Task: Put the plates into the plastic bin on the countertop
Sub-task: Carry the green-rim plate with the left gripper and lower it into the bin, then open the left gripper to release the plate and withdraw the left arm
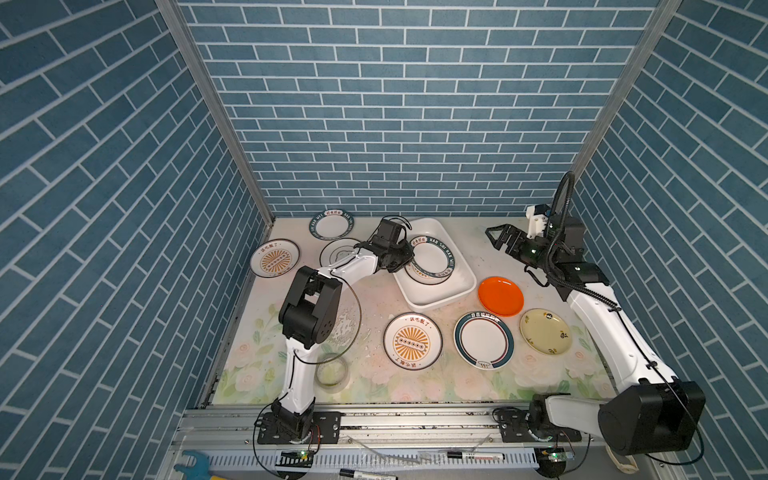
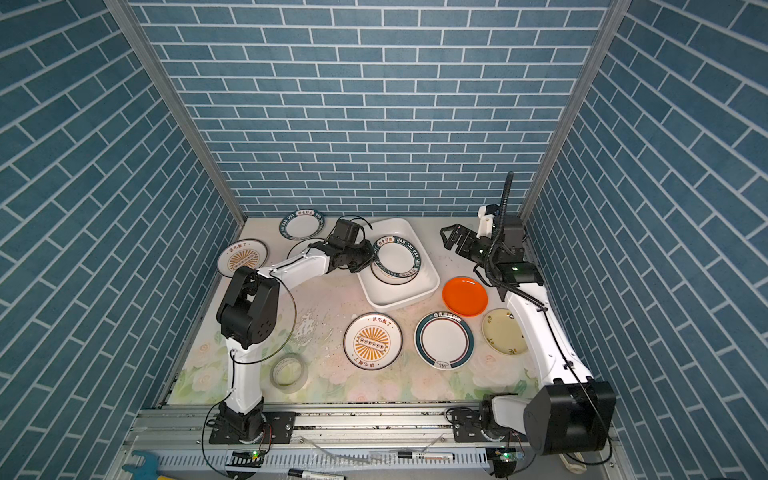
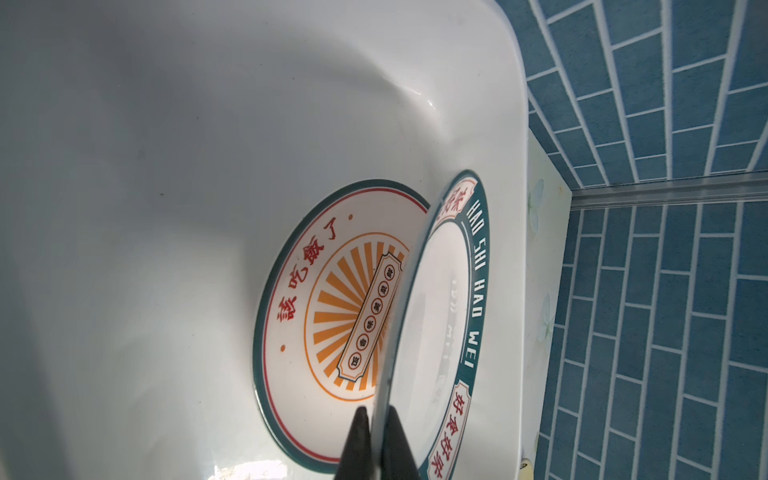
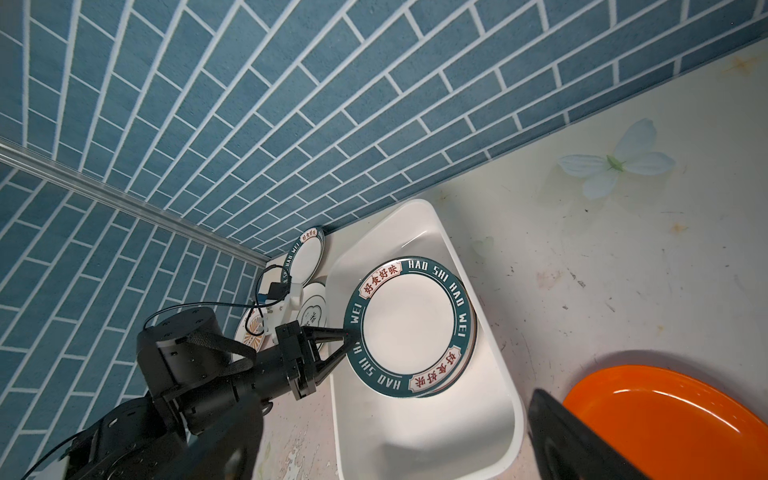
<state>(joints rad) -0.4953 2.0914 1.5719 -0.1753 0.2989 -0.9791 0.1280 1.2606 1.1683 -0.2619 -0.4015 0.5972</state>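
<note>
- the binned sunburst plate (image 3: pixel 316 299), lying in the plastic bin (image 3: pixel 166 166), is mostly covered in both top views by the green-rimmed plate (image 1: pixel 432 259) held above it; only a sliver of its rim is seen there.
- whether the held plate's far edge touches the plate beneath cannot be told.
- a ringed plate (image 1: pixel 338 251) on the table (image 1: pixel 478 253) is partly hidden behind the left arm's wrist, and its pattern is hard to make out.
- in a top view the pale yellow plate (image 2: pixel 503 332) is overlapped by the right arm.
- the right gripper (image 1: pixel 492 239) is shown in its own wrist view as two dark fingers spread wide apart, cropped at the frame's edge.
- the bin is set at a slant at the back middle of the table, with the orange plate (image 1: pixel 500 296) just beside its right corner.
- a front sunburst plate (image 1: pixel 412 340) and a green-ringed plate (image 1: pixel 483 340) are laid side by side nearer the front.
- a left sunburst plate (image 1: pixel 275 257) and a lettered plate (image 1: pixel 331 224) are placed at the back left.
- a translucent tape roll (image 1: pixel 332 372) is seen beside the left arm's upright link.
- the left arm is bent at a raised elbow and stretched to the bin's left wall; the left gripper (image 4: pixel 350 336) is clamped on the green-rimmed plate's rim, and the plate is held tilted over the bin.
- the right arm is folded at the right rear, its gripper spread wide and empty above the table, well apart from the bin.
</note>
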